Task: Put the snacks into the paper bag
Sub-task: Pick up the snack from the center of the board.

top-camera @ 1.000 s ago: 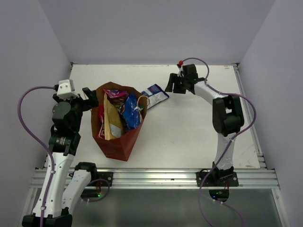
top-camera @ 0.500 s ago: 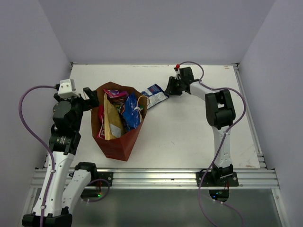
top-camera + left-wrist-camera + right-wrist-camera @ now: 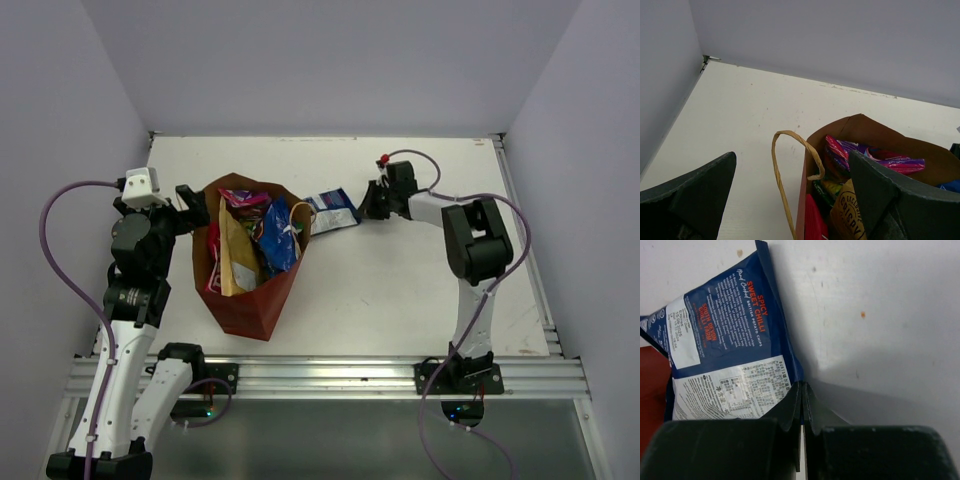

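The fingers of the right gripper are pressed together, and the wrist view shows the lower corner of the blue packet caught at their tips, so it looks pinched by its sealed edge rather than by its body. The packet lies toward the far edge of the worktop, about midway across, just beside the far right rim of the paper bag. It is a flat, crinkly foil pack of crisps. I would expect it to be very light, puffy with air, slick on its face and easy to crush. The flat crimped seam is the sensible place to hold it, since a grip across the middle would slide off or break what is inside. Held by one corner it will probably hang and swing, so it may need to go well above the rim before release. The bag stands on the left half of the worktop with its mouth open. It is already crowded with snacks, a tan packet, a blue one and a pink-purple one among them, and they reach close to the top. That leaves little room, and a packet dropped on top could slide back out. The thin paper handle loops up at the bag's left rim and could snag. The left gripper sits at that rim with its fingers spread wide and holding nothing, and the handle stands up between them.
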